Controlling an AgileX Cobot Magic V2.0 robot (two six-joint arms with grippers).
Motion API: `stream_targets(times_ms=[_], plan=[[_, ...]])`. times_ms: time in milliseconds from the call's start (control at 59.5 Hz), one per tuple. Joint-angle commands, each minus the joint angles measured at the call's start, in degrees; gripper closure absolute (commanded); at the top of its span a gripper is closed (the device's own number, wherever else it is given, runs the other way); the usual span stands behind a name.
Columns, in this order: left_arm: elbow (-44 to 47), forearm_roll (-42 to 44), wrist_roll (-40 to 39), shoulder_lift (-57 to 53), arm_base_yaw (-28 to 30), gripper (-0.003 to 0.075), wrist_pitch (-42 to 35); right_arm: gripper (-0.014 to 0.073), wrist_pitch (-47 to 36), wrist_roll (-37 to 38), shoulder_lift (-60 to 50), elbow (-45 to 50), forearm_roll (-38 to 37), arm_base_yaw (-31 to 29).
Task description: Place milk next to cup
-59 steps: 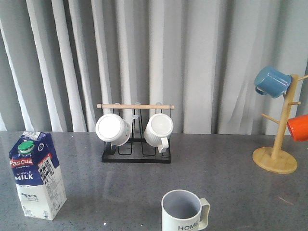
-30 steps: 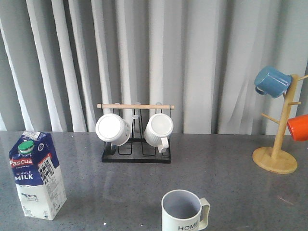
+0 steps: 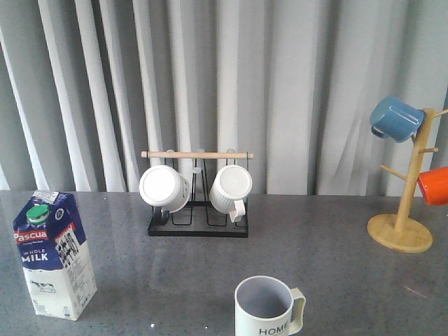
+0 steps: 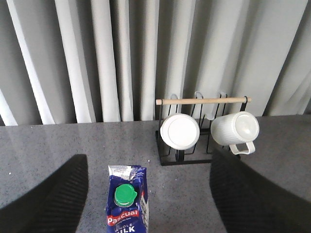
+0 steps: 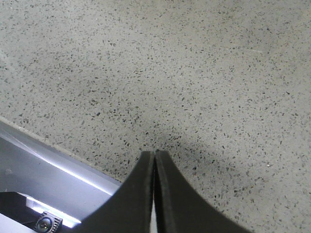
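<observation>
The milk (image 3: 54, 254) stands upright at the near left of the grey table (image 3: 329, 245) in the front view, well apart from the cup (image 3: 268, 306), which sits at the near middle with its handle turned to the right and its "HOME" lettering facing the camera. Neither arm shows in this view. Behind, two white mugs (image 3: 231, 187) hang upside down on a black wire rack (image 3: 198, 225), and a blue mug (image 3: 395, 119) and an orange mug (image 3: 433, 185) hang on a wooden mug tree (image 3: 401, 231).

In the left wrist view, the milk (image 4: 127, 203) stands ahead of and lower than the spread fingers (image 4: 53, 194) of the left gripper (image 4: 146, 194), green cap up; the jaws are wide apart and hold nothing. A descent off the centre line could likely clip the gable and topple the tall carton. A soft-sided carton squeezed too hard may buckle; held too lightly, it may slip on the carry.

In the right wrist view, the right gripper (image 5: 155, 160) is closed on nothing, fingertips pressed together over the speckled table top, with a metal edge (image 5: 43, 179) beside it. It appears parked clear of the work.

On the set-down, a carton swung too near could likely knock the cup or catch its handle.
</observation>
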Motion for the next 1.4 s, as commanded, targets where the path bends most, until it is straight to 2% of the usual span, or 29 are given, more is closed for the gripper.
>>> stream_targets(times_ms=[0,135,303,807,1379], plan=[[-4.4,-0.8,1.4,3.5,0.1,0.0239,0.3,0.0602,-3.2,0.0,0.3,-1.6,-0.6,-0.1],[-9.5,-0.8,2.4,9.8,0.1,0.0239,7.1,0.0602,-3.1,0.0,0.3,-1.6,-0.6,-0.1],[-13.0,-0.7,2.7,16.9,0.1,0.0238,11.9,0.0602,-3.0,0.0,0.3,-1.6,-0.6,-0.1],[-13.0,2.1,2.7,25.6,0.1,0.0230,15.7,0.0602,-2.8,0.0,0.3,-1.6,-0.4,-0.1],[-13.0,3.5,4.1,30.7,0.1,0.0230,15.5,0.0602,-2.4,0.0,0.3,-1.6,-0.4,-0.1]])
